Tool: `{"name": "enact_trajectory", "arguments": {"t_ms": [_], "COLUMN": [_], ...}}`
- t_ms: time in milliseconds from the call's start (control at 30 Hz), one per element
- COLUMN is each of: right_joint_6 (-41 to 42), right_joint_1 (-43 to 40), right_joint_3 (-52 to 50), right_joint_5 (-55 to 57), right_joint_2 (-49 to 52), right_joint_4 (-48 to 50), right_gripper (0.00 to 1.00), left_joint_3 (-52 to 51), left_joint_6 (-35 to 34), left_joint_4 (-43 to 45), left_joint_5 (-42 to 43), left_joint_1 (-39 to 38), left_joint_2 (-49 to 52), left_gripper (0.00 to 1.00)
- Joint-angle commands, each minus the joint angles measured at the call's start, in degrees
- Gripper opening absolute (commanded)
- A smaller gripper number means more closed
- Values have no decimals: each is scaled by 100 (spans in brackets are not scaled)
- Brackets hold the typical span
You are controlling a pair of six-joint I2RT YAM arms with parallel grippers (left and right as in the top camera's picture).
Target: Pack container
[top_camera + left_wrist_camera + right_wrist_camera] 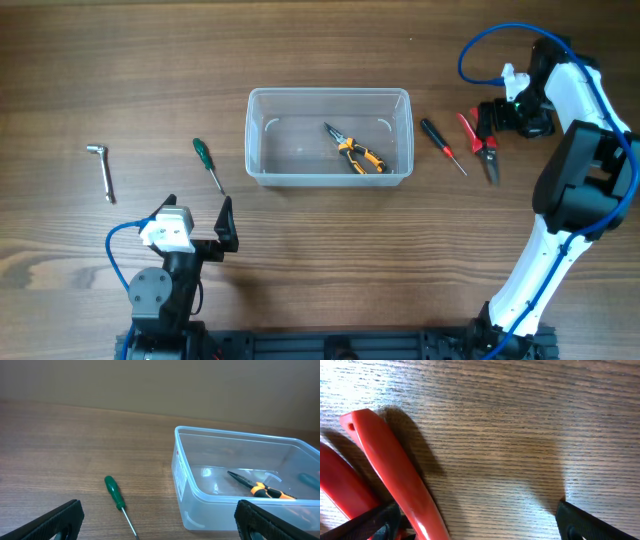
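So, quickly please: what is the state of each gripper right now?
Left gripper: open, holding nothing.
Right gripper: open, low over the red plastic-handled hand tool, gripping nothing.

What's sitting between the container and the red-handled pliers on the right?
A dark-handled screwdriver lies on the wood between the container and the red-handled pliers; the overhead view shows it.

table (120, 80): matt grained wood | container (258, 140): clear glossy plastic | red handles (395, 470): smooth, glossy
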Motion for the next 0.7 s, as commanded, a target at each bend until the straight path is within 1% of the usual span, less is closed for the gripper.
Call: {"name": "enact_trajectory", "arguments": {"t_ms": [0,133,267,300,333,500,667], "right_joint_6": [90,94,131,133,133,138,240], "right_joint_1": [17,17,17,20,17,20,20], "right_joint_3": [-219,-219,-219,-219,-219,-219,-219], "right_joint_5": [-138,-140,-140,-140,-140,-140,-140], "right_joint_2": [175,175,175,175,175,175,175], "right_joint_4": [37,109,153,160,162,164,168], "right_gripper": [100,99,78,72,68,66,53], "left_joint_3": [-37,-37,-37,-37,-37,-37,-37], "left_joint_6": [-31,-31,-31,-31,-31,-31,-31], "left_joint_4": [22,22,22,22,22,22,22], "left_joint_5": [109,109,109,109,109,109,109], "left_joint_1": [-33,-33,-33,-33,-33,-33,-33], "left_joint_2": [-15,-15,-15,-15,-15,-15,-15], "left_gripper": [100,100,100,100,100,100,100]}}
